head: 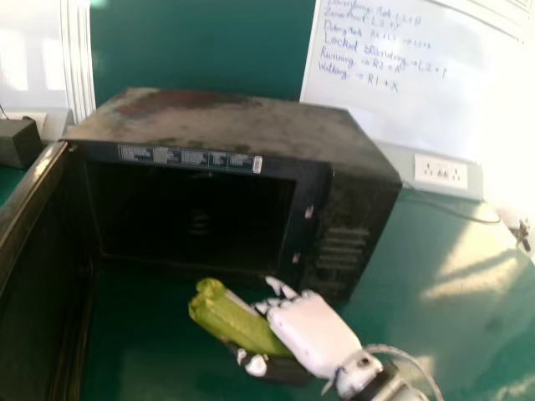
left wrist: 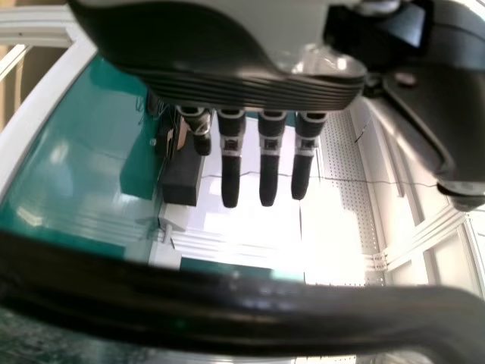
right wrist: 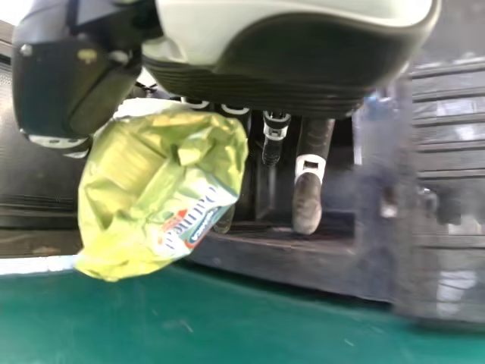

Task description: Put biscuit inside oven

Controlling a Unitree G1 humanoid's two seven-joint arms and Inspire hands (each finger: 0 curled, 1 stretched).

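Reference landmark: the oven [head: 226, 117], black, which stood on the green table [head: 476, 334] with its front turned toward the robot. Its door [head: 35, 292] was wide open at the oven's left side, and the dark cavity [head: 192, 217] was exposed. A printed label strip [head: 188, 157] ran along the oven's front, above the cavity.

Biscuit pack [head: 234, 322]: green-yellow wrapper, crinkled, outside the oven, in front of the lower part of its opening and toward the right side. It was tilted, its far end leaning to the oven's left.

Right hand [head: 313, 330]: in front of the oven, near its lower right front. State: pinching the biscuit pack between thumb and fingers. In the right wrist view, part of the fingers lay behind the wrapper; one long finger extended beside it, apart from the pack.

Left hand [left wrist: 227, 76]: seen in the left wrist view. State: fingers [left wrist: 268, 178] straight and slightly spread, with gaps between them, nothing held. A dark curved bar [left wrist: 227, 315] crossed that view; whether it belonged to the oven could not be told.

Surroundings: a whiteboard [head: 401, 109] with handwriting stood behind the oven and to its right. A socket panel [head: 440, 172] was right of the oven, with a thin cable [head: 456, 213] below it. A dark box [head: 18, 144] sat left of the oven, beyond the door.
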